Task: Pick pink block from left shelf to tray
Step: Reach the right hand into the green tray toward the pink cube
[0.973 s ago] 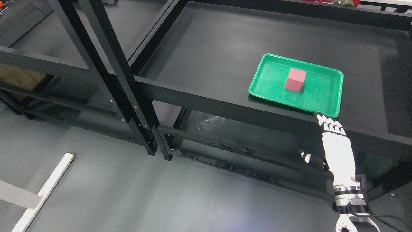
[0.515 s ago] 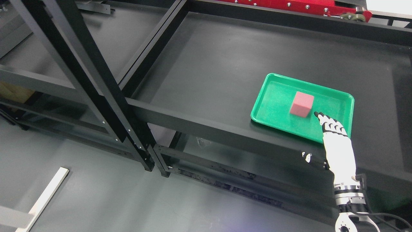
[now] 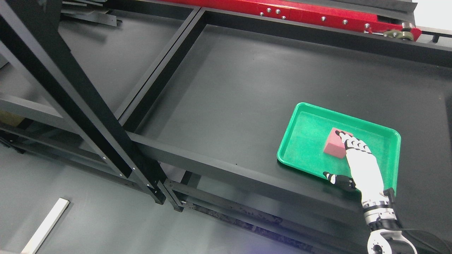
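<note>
The pink block [image 3: 333, 146] rests inside the green tray [image 3: 306, 141] on the right black shelf. My right hand [image 3: 354, 155] comes up from the lower right and stretches over the tray's near rim. Its fingers are straight, their tips lying over the block's right side, and the thumb sticks out to the left above the tray's front rim. Whether the fingertips touch the block cannot be told. The hand holds nothing. The left arm is out of sight.
Black shelf uprights [image 3: 70, 95] cross the left half, with a second shelf bay behind them. The shelf's front rail [image 3: 212, 165] runs below the tray. A red beam [image 3: 300, 14] lines the far edge. A white bar [image 3: 46, 225] lies on the grey floor.
The camera has tilted, sliding the whole scene downward. Against the tray, my right hand has advanced from its near rim to over the pink block, fingers still straight.
</note>
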Controlling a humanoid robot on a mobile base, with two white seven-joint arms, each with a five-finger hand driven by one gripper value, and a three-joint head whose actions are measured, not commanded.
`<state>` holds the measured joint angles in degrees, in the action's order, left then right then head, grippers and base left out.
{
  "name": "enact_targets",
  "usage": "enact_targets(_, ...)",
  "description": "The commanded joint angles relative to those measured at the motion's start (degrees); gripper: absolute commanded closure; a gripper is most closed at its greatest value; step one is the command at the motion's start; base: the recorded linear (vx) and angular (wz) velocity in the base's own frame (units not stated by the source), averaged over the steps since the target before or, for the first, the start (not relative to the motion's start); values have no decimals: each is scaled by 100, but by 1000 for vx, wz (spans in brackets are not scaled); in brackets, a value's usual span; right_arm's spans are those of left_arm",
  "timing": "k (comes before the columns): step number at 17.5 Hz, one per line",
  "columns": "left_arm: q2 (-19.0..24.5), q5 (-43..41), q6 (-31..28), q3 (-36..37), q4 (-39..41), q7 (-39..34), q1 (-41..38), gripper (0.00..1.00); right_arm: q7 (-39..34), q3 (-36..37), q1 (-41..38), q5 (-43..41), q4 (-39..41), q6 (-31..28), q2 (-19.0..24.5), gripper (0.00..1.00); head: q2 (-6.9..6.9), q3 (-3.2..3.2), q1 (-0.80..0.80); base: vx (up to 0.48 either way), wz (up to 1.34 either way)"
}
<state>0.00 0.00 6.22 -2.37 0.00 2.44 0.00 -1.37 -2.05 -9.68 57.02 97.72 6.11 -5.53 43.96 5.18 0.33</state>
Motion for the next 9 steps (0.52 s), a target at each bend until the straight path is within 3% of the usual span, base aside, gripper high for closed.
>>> enact_targets(1,100,-9,2,0,100,2,123,0,-197,-6,37,29,-157,-83,-44,1,0,0,0,167,2)
enact_targets(9,100,-9,2,0,100,2,123,0,-390,-41,98,90,-411,-232,-114,2,0,0,0,119,-5)
